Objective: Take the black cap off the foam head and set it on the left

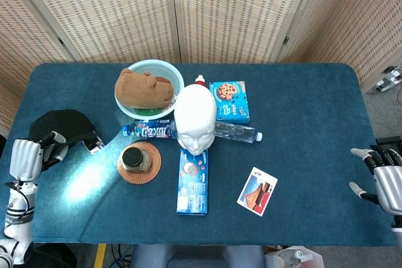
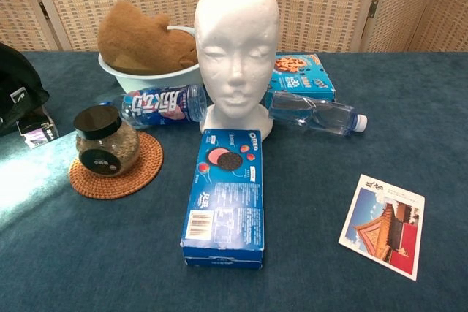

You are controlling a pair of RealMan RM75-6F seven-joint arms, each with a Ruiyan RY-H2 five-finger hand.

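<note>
Near the left edge of the tabletop (image 1: pixel 301 105), the black cap (image 1: pixel 61 125) lies low over the blue cloth, off the foam head (image 1: pixel 195 120), which stands bare near the middle. The left hand (image 1: pixel 28 157) sits just at the cap's near side, its fingers (image 1: pixel 53 147) curled against the cap's lower rim; whether they grip the fabric or only touch it cannot be told from the head view, and the chest view shows only the cap's dark bulk at its left border. A small dark packet (image 1: pixel 94 142) peeks out from under the cap's right side.

At the right edge of the tabletop, the right hand (image 1: pixel 384 180) hangs apart from everything, fingers spread and holding nothing.

Behind the foam head toward the far edge, a pale green bowl (image 1: pixel 164 75) carries a brown plush toy (image 1: pixel 141 89). A blue-labelled bottle (image 1: pixel 151 130) lies on its side just left of the head's base, and a clear water bottle (image 1: pixel 237 134) lies to its right. A blue cookie box (image 1: pixel 229 101) rests flat behind the clear bottle. In front of the head, an Oreo box (image 1: pixel 193 181) points toward the near edge. A glass jar (image 1: pixel 134 159) with a black lid stands on a round woven coaster (image 1: pixel 151 171) left of the Oreo box. A postcard (image 1: pixel 257 191) showing a red building lies well to the right, toward the near edge.
</note>
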